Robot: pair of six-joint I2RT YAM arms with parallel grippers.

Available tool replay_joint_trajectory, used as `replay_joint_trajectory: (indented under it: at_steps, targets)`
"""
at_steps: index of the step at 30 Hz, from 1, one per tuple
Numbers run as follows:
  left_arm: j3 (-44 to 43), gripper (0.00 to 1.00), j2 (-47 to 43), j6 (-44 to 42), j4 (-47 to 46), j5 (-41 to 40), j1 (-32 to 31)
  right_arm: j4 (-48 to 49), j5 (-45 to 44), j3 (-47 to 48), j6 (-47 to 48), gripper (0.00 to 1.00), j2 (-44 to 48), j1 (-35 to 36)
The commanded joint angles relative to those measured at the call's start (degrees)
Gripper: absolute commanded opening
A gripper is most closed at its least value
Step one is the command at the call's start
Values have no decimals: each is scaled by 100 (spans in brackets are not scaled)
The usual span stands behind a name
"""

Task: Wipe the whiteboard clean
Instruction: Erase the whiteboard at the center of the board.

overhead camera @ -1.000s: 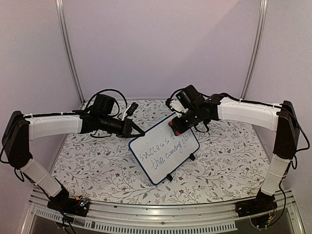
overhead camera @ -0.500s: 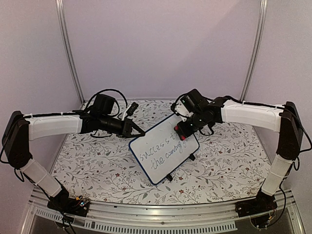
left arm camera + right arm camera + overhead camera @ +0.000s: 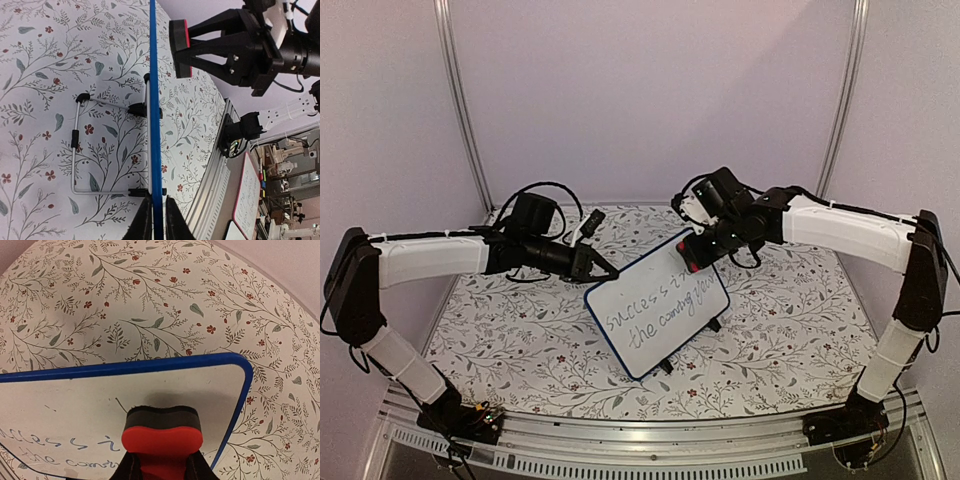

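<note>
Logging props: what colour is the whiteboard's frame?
Blue; the whiteboard frame shows best in the right wrist view.

Pale lilac walls (image 3: 650, 90), softly and evenly lit, close the space behind and to either side of the left gripper (image 3: 595, 268) and the right gripper (image 3: 695, 255). A metal upright (image 3: 460, 100) rises behind the left one, a second upright (image 3: 842, 90) behind the right. Beneath both lies a table (image 3: 520, 340) covered in white cloth printed with grey-green sprigs and small red flowers. An aluminium rail (image 3: 650, 440) runs along its near edge.
</note>
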State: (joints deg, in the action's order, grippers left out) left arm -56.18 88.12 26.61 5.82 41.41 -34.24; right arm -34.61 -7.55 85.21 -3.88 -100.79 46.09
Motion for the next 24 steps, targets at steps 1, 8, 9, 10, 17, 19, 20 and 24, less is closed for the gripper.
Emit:
replay_joint_trajectory:
  at_steps: [1, 8, 9, 10, 17, 19, 20, 24]
  targets:
    - [44, 13, -140, -87, -156, 104, -29, -134, -259, -268, -157, 20, 521, 333]
    - [55, 53, -238, -56, -168, 75, 20, -164, -559, -566, -512, 20, 801, 1235]
    - [61, 60, -265, -59, -169, 51, 23, -176, -601, -567, -597, 20, 766, 1421]
    - [71, 65, -301, -52, -169, 5, 28, -181, -648, -559, -654, 20, 722, 1546]
    - [-17, 94, -604, -100, 218, -575, 112, -113, -749, -259, -1074, 20, 245, 2382]
    - [-144, 95, -703, -73, 572, -944, 104, -254, -798, -41, -1164, 20, 14, 2520]
    - [-240, 96, -850, -60, 871, -1044, 115, -311, -800, 145, -1314, 20, -171, 2620]
    - [-26, 92, -1203, -101, 934, -963, 159, -284, -735, 356, -1453, 20, -390, 2670]
